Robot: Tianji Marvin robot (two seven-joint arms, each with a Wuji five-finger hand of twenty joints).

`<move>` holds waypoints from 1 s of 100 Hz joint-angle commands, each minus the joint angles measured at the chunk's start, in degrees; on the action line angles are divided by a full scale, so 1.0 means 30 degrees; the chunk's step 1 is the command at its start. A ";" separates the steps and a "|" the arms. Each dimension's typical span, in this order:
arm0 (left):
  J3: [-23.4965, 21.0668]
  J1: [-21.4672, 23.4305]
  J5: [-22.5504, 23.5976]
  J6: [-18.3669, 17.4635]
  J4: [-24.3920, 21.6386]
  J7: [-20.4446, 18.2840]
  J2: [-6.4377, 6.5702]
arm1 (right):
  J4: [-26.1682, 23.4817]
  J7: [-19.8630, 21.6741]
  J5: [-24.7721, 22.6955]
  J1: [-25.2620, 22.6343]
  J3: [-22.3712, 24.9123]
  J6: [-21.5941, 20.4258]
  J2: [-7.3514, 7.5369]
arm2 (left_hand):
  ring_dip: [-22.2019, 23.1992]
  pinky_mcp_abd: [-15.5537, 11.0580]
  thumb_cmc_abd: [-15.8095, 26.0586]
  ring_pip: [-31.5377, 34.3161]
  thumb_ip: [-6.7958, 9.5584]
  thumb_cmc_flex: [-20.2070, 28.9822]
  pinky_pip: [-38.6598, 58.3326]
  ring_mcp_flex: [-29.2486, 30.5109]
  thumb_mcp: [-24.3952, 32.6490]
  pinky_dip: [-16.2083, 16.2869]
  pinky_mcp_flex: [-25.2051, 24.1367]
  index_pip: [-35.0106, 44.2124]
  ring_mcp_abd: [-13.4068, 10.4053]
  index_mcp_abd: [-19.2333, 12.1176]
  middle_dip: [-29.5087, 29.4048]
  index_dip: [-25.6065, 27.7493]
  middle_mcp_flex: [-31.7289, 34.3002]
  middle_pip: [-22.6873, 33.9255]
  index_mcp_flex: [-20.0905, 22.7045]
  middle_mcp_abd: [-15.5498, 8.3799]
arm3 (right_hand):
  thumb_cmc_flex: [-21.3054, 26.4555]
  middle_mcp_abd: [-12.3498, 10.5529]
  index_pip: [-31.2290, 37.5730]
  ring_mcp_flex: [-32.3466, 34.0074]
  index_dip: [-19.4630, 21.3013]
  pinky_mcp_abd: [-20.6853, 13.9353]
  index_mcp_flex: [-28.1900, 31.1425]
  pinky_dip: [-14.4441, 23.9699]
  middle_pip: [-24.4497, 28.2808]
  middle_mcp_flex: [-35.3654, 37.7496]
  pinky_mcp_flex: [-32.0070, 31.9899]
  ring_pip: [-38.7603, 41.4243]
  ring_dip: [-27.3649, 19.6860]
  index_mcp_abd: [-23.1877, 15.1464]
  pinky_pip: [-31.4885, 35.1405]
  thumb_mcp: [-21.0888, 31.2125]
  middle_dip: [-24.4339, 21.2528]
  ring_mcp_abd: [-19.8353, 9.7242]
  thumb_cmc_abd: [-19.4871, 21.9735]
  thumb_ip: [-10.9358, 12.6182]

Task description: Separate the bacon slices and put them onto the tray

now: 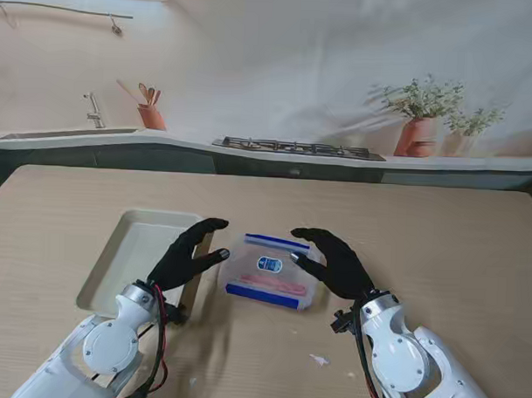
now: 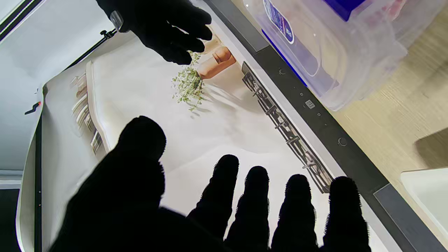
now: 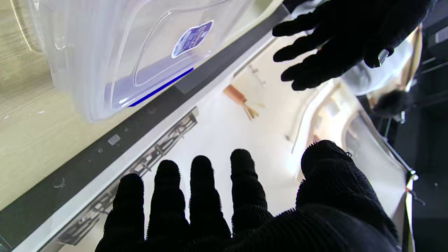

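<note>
A clear plastic box with blue clips and a blue label sits shut on the table, pink bacon showing through its wall. The box fills a corner of the left wrist view and the box a corner of the right wrist view. A cream tray lies to its left, holding nothing. My left hand in a black glove hovers open between tray and box. My right hand hovers open at the box's right side. Both sets of fingers are spread, apart from the box.
A small white scrap lies on the table near my right arm. A printed kitchen backdrop with hob, sink and plant pots stands behind the table's far edge. Bare wood stretches to the right.
</note>
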 commanded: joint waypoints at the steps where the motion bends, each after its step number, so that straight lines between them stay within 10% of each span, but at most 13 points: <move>1: 0.0008 0.0035 0.0100 -0.0107 -0.0076 -0.0307 -0.0019 | -0.0133 0.0310 -0.0095 -0.0099 -0.0072 0.0123 -0.0113 | 0.0071 -0.0195 0.0228 0.0209 0.0787 0.0041 0.0526 -0.0332 -0.0114 0.0283 -0.0164 -0.0141 -0.0631 -0.0396 0.0177 -0.0027 0.0038 0.0225 0.0349 -0.0336 | 0.0351 -0.0508 0.0165 -0.0574 -0.0059 -0.0416 -0.0125 0.0125 0.0031 -0.0316 -0.0050 0.0111 -0.0051 -0.0591 -0.0354 -0.0609 0.0000 -0.0351 0.0494 0.0389; 47: -0.0078 -0.0058 0.1125 -0.0334 0.0055 0.0085 0.0012 | -0.0359 0.0479 -0.0657 -0.0226 -0.0007 0.0103 -0.0002 | -0.0044 -0.0092 0.0027 0.0540 0.0777 0.0753 -0.0268 -0.0159 0.1074 0.0033 -0.0178 0.0423 -0.1192 -0.1570 0.0314 0.0267 0.0524 0.0450 0.1618 -0.0573 | 0.1082 -0.0461 0.0653 -0.0600 0.0197 -0.0511 0.0557 0.0211 0.0176 -0.0239 -0.0017 0.0208 0.0003 -0.0503 -0.0354 -0.0904 0.0060 -0.0340 0.0413 0.0512; 100: 0.1390 -0.1791 0.8241 -0.0426 0.1257 0.0176 0.0941 | -0.1430 0.1858 -0.4596 -0.0474 -0.0301 0.0408 0.0751 | -0.0450 -0.0334 -0.0209 0.2227 0.0140 0.4192 0.1265 0.1118 0.5141 0.0240 -0.0066 0.1029 -0.3077 -0.2714 0.0900 0.0685 0.2822 0.1392 0.4074 -0.2648 | 0.2292 -0.0458 0.1247 -0.0709 0.0608 -0.0630 0.2230 0.0204 0.0540 0.0065 -0.0406 0.0276 0.0047 -0.0470 -0.0560 -0.0819 0.0214 -0.0768 0.0163 0.0664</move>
